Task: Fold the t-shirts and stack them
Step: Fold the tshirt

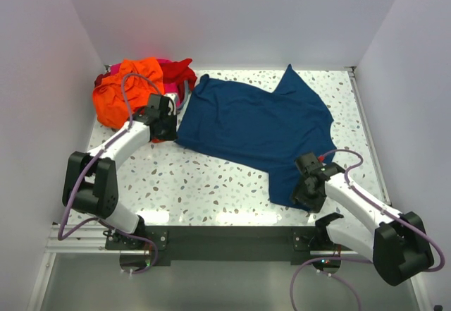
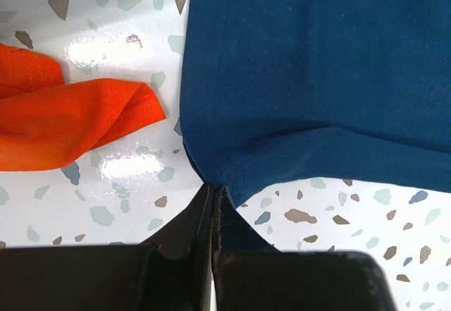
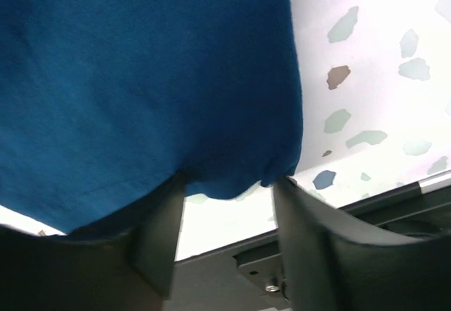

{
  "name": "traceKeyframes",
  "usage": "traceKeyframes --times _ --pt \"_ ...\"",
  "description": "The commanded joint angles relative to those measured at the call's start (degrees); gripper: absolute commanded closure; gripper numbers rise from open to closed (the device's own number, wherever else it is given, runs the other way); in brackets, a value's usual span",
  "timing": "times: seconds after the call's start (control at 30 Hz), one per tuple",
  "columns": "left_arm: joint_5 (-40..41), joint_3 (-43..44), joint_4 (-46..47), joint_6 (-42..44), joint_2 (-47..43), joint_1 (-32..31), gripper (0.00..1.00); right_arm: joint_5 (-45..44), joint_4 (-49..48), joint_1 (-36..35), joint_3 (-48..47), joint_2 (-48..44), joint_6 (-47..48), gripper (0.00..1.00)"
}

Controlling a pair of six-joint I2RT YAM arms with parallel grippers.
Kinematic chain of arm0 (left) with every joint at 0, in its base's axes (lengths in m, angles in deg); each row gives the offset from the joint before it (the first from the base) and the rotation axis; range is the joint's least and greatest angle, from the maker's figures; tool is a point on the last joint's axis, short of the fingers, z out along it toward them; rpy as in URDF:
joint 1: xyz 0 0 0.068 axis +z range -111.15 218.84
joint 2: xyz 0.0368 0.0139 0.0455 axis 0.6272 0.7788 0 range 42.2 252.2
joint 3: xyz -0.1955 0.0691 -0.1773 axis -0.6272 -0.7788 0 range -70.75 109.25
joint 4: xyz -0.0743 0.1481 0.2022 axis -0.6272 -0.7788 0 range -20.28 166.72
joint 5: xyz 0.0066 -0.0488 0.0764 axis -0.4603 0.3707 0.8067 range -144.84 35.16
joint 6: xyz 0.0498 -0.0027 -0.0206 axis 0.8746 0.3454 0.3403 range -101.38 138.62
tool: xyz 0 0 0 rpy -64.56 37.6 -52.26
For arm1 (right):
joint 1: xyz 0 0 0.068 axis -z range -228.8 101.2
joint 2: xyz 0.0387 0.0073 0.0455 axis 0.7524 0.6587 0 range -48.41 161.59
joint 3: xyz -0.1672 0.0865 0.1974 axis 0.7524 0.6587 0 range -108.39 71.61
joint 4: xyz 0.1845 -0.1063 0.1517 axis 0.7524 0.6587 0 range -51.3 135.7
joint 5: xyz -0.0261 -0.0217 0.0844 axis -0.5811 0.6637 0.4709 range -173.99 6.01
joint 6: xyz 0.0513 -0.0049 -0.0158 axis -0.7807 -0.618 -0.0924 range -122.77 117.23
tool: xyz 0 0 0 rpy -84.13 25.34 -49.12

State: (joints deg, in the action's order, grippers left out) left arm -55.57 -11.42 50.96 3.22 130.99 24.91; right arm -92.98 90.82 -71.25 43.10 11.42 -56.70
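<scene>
Reaching low near the front edge of the table (image 1: pixel 204 180), the right end effector (image 3: pixel 229 191) straddles the hem of the navy t-shirt (image 1: pixel 254 127), jaws apart. Farther, the left end effector (image 2: pixel 213 197) is clamped on its corner, beside the crumpled orange t-shirt (image 1: pixel 127 96).

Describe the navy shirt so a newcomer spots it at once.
On the speckled white table, look at the middle and right. The navy t-shirt lies spread out there. It is the only dark blue one; the orange, red and pink shirts sit bunched in the far left corner.
</scene>
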Motion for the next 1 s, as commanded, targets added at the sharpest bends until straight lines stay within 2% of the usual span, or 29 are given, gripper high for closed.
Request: traceKeyframes --times 0.0,0.03,0.1,0.13,0.37,0.47,0.67,0.97 --pt "-0.5 -0.1 1.8 0.3 -2.0 0.3 1.0 -1.6 -1.1 -0.2 1.1 0.1 -2.0 0.47" --pt "-0.5 -0.1 1.9 0.2 -2.0 0.3 1.0 -1.4 -1.1 -0.2 1.2 0.1 -2.0 0.55" --pt "-0.5 -0.1 1.8 0.3 -1.9 0.3 1.0 -1.0 -1.5 -0.3 1.1 0.1 -1.8 0.64" --pt "-0.5 0.0 1.7 0.3 -1.7 0.3 1.0 -0.9 -1.5 -0.4 1.1 0.1 -1.8 0.71" --pt "-0.6 0.0 1.8 0.3 -1.8 0.3 1.0 -0.5 -2.0 -1.3 0.6 0.6 -1.4 0.99" --pt "-0.2 -0.2 1.5 0.4 -2.1 0.2 1.0 -1.2 -1.0 -2.7 -0.6 0.8 -1.1 1.0" --pt "0.6 -1.9 2.0 -0.2 -5.6 -0.5 1.0 -5.1 7.6 -7.0 -6.1 -1.8 -2.1 1.0" --pt "3.5 -3.4 -0.3 -0.9 -11.0 -0.6 1.0 -4.6 11.0 -17.3 -8.5 -2.8 -9.7 1.0"
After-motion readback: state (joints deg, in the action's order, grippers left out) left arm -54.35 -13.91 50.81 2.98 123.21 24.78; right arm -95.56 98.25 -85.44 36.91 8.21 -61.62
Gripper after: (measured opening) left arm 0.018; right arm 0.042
